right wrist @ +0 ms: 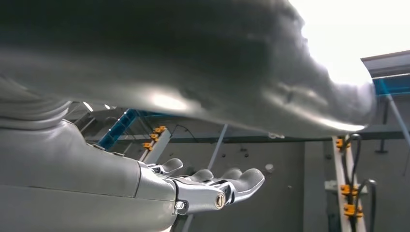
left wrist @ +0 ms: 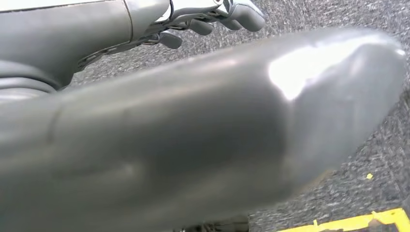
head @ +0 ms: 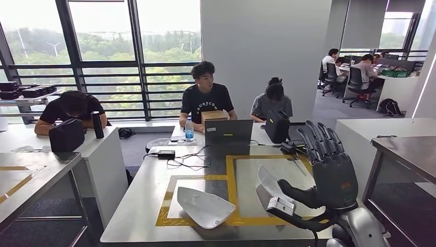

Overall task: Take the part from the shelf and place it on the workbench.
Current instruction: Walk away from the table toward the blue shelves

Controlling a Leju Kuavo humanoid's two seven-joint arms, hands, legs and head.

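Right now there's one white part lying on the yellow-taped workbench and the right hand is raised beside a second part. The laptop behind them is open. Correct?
Yes: the head view shows the laptop open. The rest holds: one white part lies on the workbench, and the right hand is raised beside a second part.

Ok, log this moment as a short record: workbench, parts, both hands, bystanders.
workbench: grey table with yellow-taped squares
placed part: white curved shell lying in the near-left taped square
other part: second white curved part lying in the right taped square
right hand: raised, fingers pointing up, thumb clear of the part
left hand: hanging over grey carpet, fingers curled, nothing in it
bystanders: three people seated behind the far end, laptop facing them
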